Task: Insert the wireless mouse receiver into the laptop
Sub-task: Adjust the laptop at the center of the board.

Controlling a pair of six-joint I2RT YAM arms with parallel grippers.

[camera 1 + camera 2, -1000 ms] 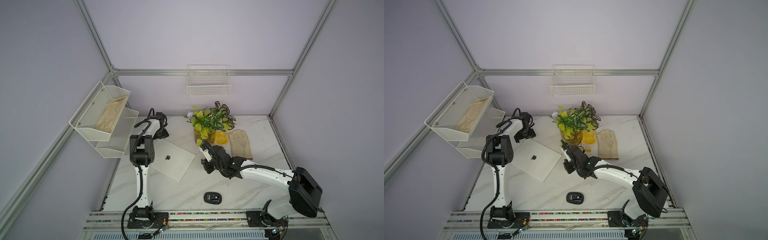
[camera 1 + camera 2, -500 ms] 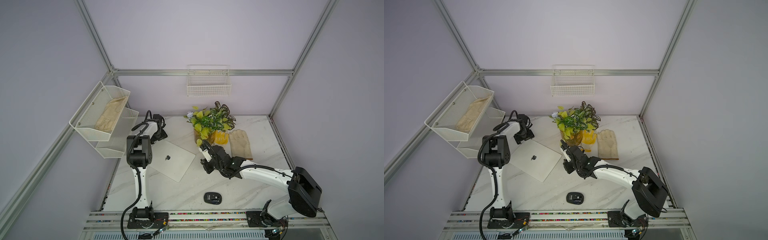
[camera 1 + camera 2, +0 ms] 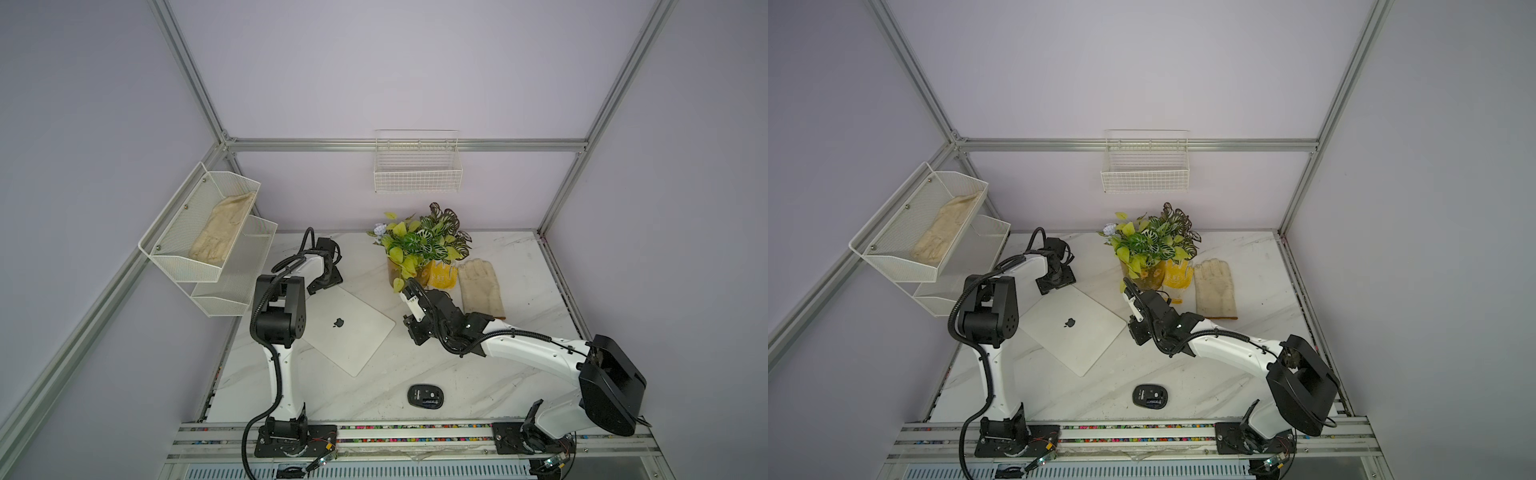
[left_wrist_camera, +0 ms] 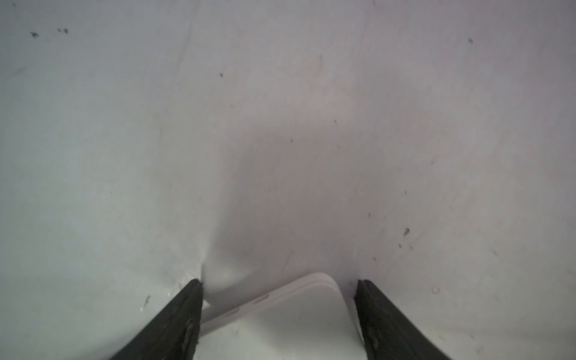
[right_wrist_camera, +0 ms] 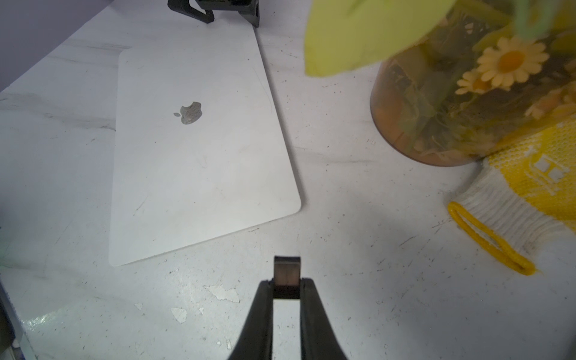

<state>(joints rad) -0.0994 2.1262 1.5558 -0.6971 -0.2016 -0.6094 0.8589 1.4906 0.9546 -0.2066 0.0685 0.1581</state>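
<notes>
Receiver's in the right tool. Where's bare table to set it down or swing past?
Bare table lies between the laptop, the mouse and the front rail; more behind the beige glove by the back wall. Crowded: the plant pot, yellow glove and right tool with the receiver sit close together; the left tool straddles the laptop's far corner.

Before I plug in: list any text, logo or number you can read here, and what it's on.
Laptop: apple logo on the lid, no words.
Yellow glove: white printed mark, not readable as letters.
Mouse: pale label marks, too small to read.
Receiver: no marking visible.
No legible words or numbers anywhere.
</notes>
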